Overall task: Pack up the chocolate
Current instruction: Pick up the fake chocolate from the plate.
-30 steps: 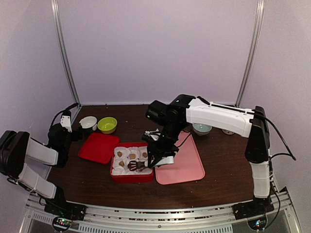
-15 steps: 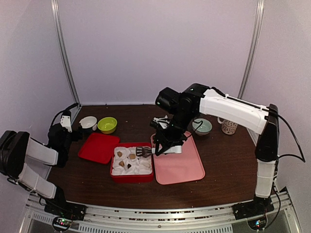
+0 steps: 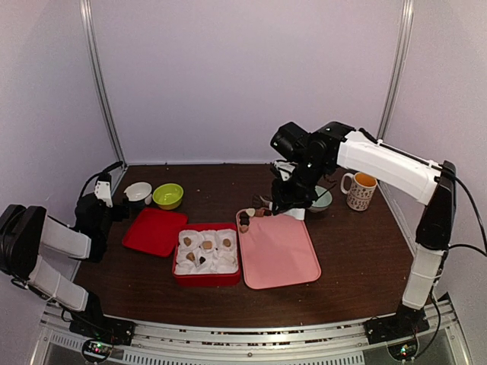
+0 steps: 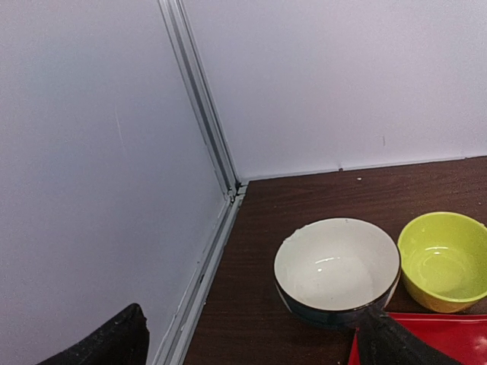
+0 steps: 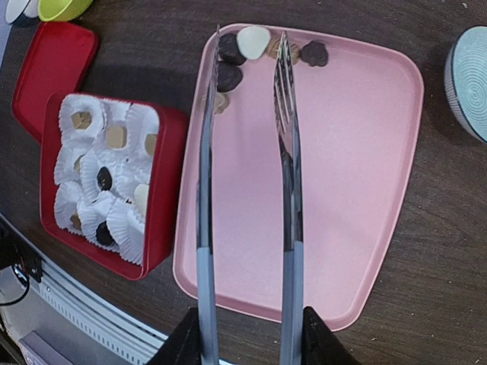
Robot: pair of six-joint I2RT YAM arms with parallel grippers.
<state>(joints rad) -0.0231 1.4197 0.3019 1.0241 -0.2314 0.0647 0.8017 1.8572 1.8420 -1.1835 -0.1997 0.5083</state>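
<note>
Chocolate [image 5: 253,38]: loose pieces, dark, brown and one cream-white, lie bunched in the far-left corner of the pink tray [image 5: 358,190]. More pieces already sit in the white paper cups [image 5: 122,220] of the red box [image 5: 163,190], just beside the tray on the counter [image 3: 350,251].

Tongs [image 5: 288,190]: the tips stand apart over that corner, with the cream-white piece between them and nothing gripped.

Right claw [image 5: 247,346]: closed partway on the handle end of the tongs.

Left claw [image 4: 251,346]: spread wide and holding nothing, well apart from the work, facing a white bowl [image 4: 335,262] and a green bowl [image 4: 445,258].

Assessment: the step in hand appears to be picking the next piece. The next move would call for lowering the tips astride one piece, squeezing gently so it does not skid into its neighbours, then carrying it to an unfilled cup.

Not established:
- Whether the tips touch the tray.
- How many cups are filled, as the paper folds hide some.
- The claw's hold on the handles, which is cut off at the frame edge.
</note>
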